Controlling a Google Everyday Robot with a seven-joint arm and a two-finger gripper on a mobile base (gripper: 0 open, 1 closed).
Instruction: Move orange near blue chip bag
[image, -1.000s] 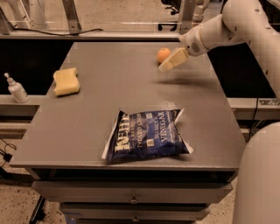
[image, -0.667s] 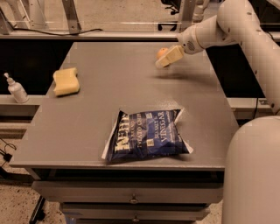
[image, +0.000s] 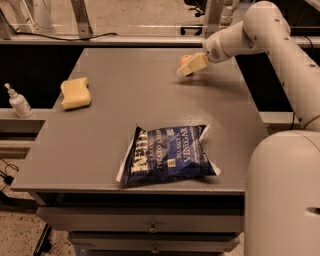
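The small round orange (image: 184, 58) sits far back against the gripper (image: 183, 70) — the blue chip bag (image: 167, 155) lies flat near the front.

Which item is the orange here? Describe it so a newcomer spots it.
On the grey table, look to the far right part, where the white arm ends in its gripper. The orange peeks out behind it: small and round, unlike the boxy yellow sponge at left.

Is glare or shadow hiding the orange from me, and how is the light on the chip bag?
Camera view: no glare on the orange; it is the gripper, at the far right of the table, that covers most of it, with a faint shadow beneath. Camera view: the light is warm and even, and the blue chip bag shows only a mild sheen, so its lettering stays readable.
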